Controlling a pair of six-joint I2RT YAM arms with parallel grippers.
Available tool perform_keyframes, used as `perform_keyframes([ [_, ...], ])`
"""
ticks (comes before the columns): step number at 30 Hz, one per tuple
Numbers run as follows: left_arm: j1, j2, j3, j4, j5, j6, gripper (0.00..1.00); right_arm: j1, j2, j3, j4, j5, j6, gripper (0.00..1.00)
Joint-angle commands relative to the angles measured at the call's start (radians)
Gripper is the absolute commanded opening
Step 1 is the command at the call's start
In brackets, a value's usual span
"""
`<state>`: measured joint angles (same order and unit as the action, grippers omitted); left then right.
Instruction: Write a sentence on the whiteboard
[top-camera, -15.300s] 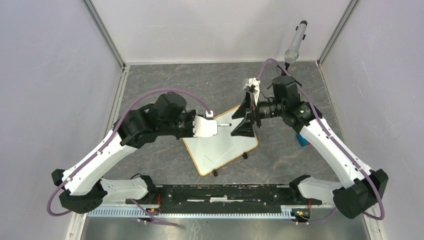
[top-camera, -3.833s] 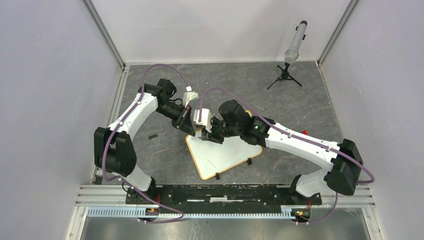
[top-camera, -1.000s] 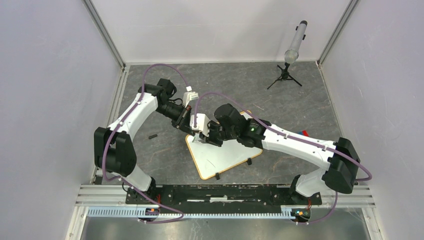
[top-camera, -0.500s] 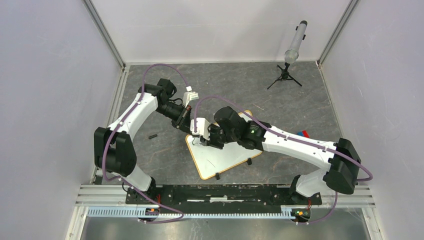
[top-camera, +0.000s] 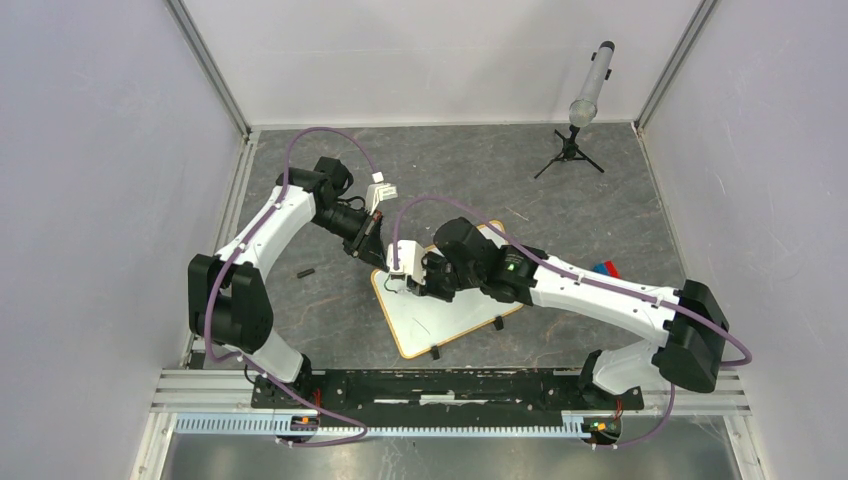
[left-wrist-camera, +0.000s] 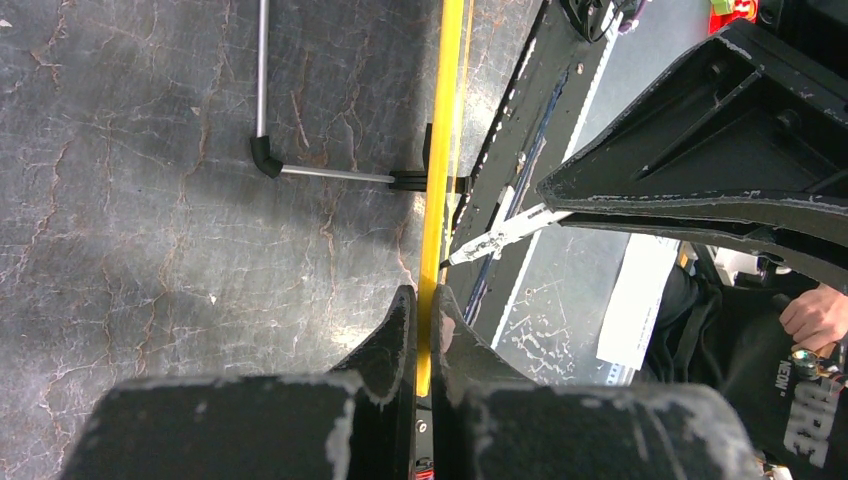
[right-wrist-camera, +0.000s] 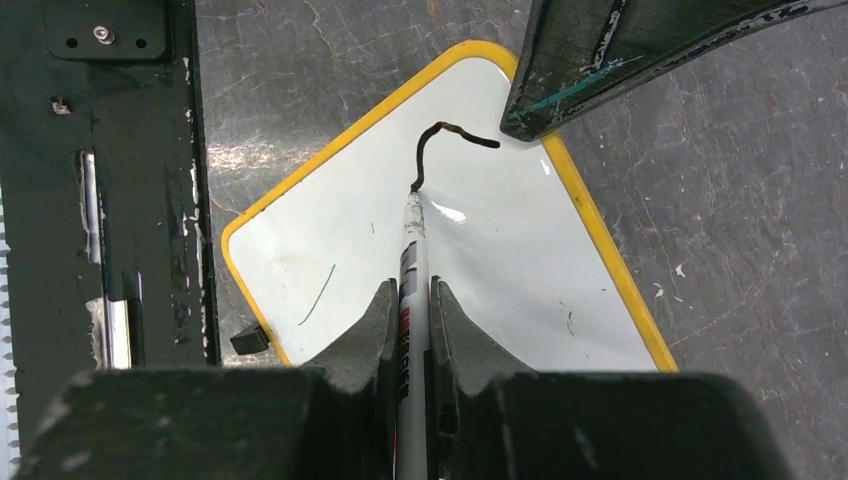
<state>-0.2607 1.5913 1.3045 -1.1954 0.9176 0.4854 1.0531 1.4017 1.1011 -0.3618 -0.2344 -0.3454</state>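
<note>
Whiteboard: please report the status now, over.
Left gripper shut on whiteboard edge. Right gripper shut on marker, tip at end of one dark stroke. Left gripper close beside stroke.

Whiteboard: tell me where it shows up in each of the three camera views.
Top external: the whiteboard sits at centre, between the two arms.
Left wrist: only its yellow edge shows, a thin upright strip at centre, pinched in the left hand.
Right wrist: it fills the middle, face up, under the marker.
Shared landmark: the black rail along the table's near edge appears in all three.
</note>
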Motion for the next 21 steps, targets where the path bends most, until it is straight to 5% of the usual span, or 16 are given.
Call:
perform_keyframes([
  [1, -0.002, -0.002, 0.018, -0.013, -0.011, 0.003, 0.03, 0.008, 0.001, -0.003, -0.008, -0.009, -0.008, 0.00],
  [21, -0.002, -0.004, 0.018, -0.013, -0.013, 0.007, 0.02, 0.047, 0.027, 0.098, -0.006, -0.041, -0.012, 0.00],
])
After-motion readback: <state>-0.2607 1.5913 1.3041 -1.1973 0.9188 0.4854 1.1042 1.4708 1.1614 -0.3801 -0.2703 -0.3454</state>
